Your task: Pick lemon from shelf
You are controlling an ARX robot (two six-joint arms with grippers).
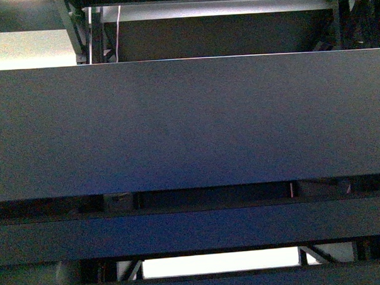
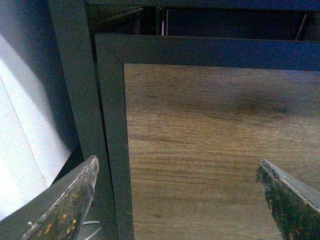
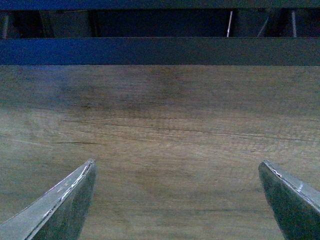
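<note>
- The shelf (image 1: 189, 123) showed flat dark grey boards, matt and smooth, with hardly any sheen.
- Its frame (image 2: 112, 140) looked like painted metal, dark grey and dull.
- Inside that frame lay a wood-grain panel (image 2: 220, 150), brown and matt, with fine dark streaks.
- The left gripper (image 2: 177, 200) had dark fingers (image 2: 75, 200), scuffed and flecked with yellow-orange.
- The right gripper (image 3: 177, 200) had dark fingers (image 3: 65, 205) with a bright, glossy edge.

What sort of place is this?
Hard to say; likely a storage or shop corner. The camera sits close against a dark grey shelf, with a wood-grain board in a dark metal frame.
</note>
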